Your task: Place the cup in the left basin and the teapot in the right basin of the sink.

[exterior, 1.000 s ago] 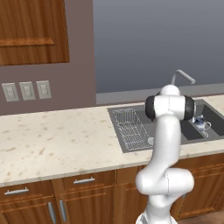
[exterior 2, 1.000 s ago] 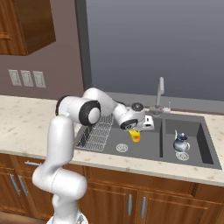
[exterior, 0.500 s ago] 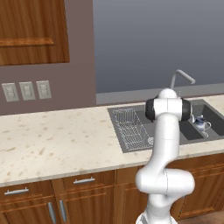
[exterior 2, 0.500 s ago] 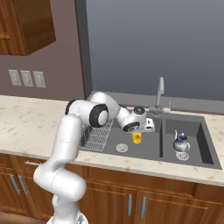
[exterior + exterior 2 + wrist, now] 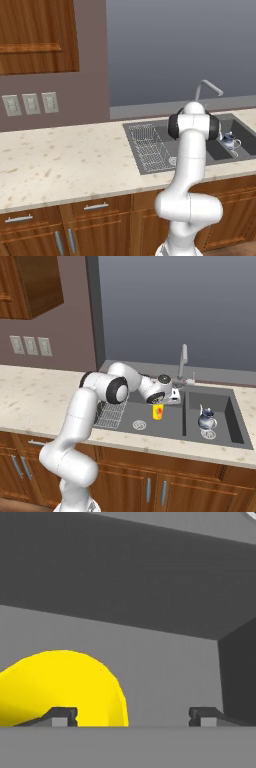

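Speckled beige counter (image 5: 30, 396), dark sink (image 5: 220, 442), cup (image 5: 158, 411) in left basin (image 5: 145, 418), end effector (image 5: 165, 402) spread apart

cup (image 5: 157, 412) in left basin (image 5: 145, 423), seemingly below pincer (image 5: 161, 404)

Glossy white rounded arm (image 5: 75, 431) links, dark grey bands at the joints; small dark gripper (image 5: 132, 714) tips.

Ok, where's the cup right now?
In the right base view the cup is in the left basin, just below the gripper, near the divider to the right basin.
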Motion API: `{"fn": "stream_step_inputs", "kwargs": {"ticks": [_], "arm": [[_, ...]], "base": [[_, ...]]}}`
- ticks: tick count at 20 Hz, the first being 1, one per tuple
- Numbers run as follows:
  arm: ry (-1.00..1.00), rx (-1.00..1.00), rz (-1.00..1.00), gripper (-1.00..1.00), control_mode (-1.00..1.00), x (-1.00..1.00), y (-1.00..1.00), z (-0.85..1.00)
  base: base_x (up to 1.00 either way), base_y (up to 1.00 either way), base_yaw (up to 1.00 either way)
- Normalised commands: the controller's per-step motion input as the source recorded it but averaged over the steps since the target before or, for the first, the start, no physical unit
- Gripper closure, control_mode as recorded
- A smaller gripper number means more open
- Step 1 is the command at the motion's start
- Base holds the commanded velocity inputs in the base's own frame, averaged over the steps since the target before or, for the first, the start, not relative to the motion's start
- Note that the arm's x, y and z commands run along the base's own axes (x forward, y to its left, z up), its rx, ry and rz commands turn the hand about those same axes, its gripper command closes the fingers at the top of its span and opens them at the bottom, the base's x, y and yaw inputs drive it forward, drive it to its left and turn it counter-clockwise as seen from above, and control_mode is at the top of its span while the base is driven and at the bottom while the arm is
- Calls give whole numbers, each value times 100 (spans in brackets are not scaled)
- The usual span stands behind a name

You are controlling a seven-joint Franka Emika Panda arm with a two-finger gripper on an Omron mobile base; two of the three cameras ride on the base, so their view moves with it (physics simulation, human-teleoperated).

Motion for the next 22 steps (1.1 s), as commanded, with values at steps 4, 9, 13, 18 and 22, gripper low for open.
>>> {"fn": "stream_step_inputs", "kwargs": {"ticks": [4,9,13,18,22], "arm": [[-1,0,0,-100,-100,0,-2,5],[-1,0,0,-100,-100,0,0,13],[-2,0,0,-100,-100,0,0,16],[0,0,0,-100,-100,0,0,12],[0,0,0,-100,-100,-5,0,19]], "base": [[0,0,0],[0,0,0],[0,0,0],[0,0,0],[0,0,0]]}}
